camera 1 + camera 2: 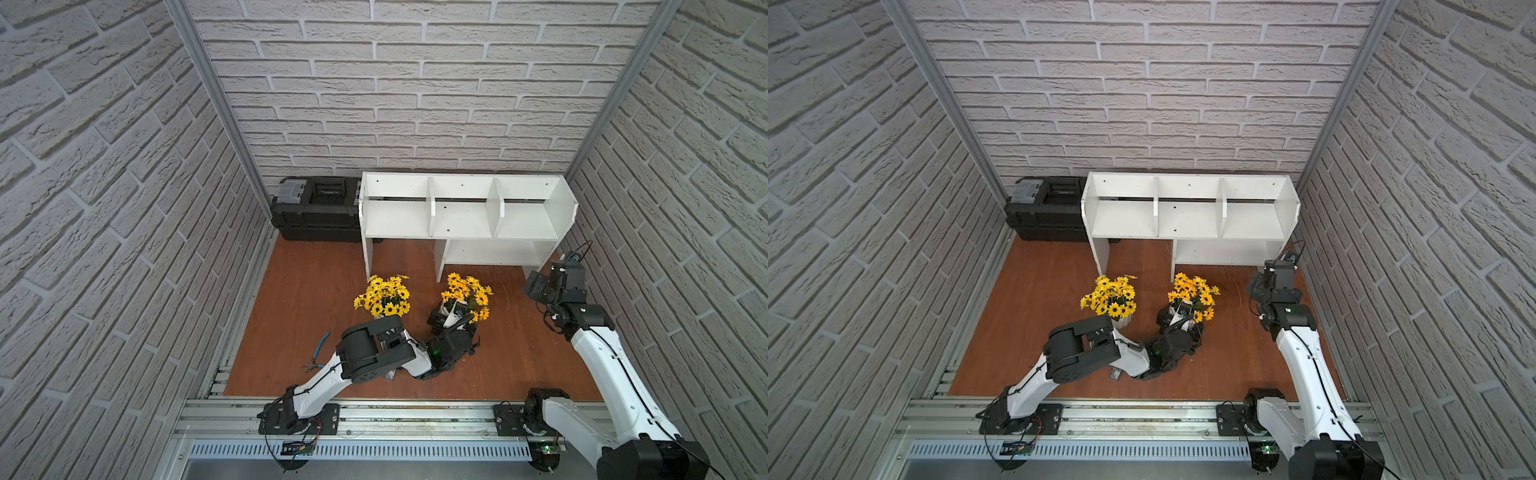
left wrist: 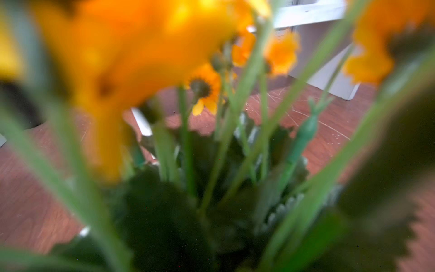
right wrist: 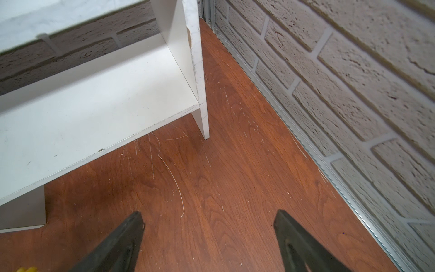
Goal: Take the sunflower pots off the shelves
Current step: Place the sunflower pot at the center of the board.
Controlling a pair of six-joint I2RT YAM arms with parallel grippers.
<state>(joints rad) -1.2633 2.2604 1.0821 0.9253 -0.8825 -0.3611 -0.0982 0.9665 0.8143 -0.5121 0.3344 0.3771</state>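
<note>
Both sunflower pots stand on the brown floor in front of the shelves [image 1: 465, 218] [image 1: 1187, 220], whose compartments are bare. One sunflower pot [image 1: 384, 297] [image 1: 1111, 297] stands free to the left, its ribbed white side showing. My left gripper [image 1: 451, 318] [image 1: 1179, 315] reaches into the other sunflower pot [image 1: 469, 291] [image 1: 1196, 291] from the near side. Its flowers and stems [image 2: 237, 94] fill the left wrist view and hide the jaws. My right gripper [image 1: 531, 286] [image 3: 209, 221] hovers open and holds nothing, over the floor by the right leg of the shelves [image 3: 200, 94].
A black toolbox [image 1: 316, 212] sits left of the shelves against the back wall. Blue-handled pliers [image 1: 318, 351] lie on the floor beside my left arm. Brick walls close in on three sides, and a metal rail [image 1: 395, 415] runs along the front.
</note>
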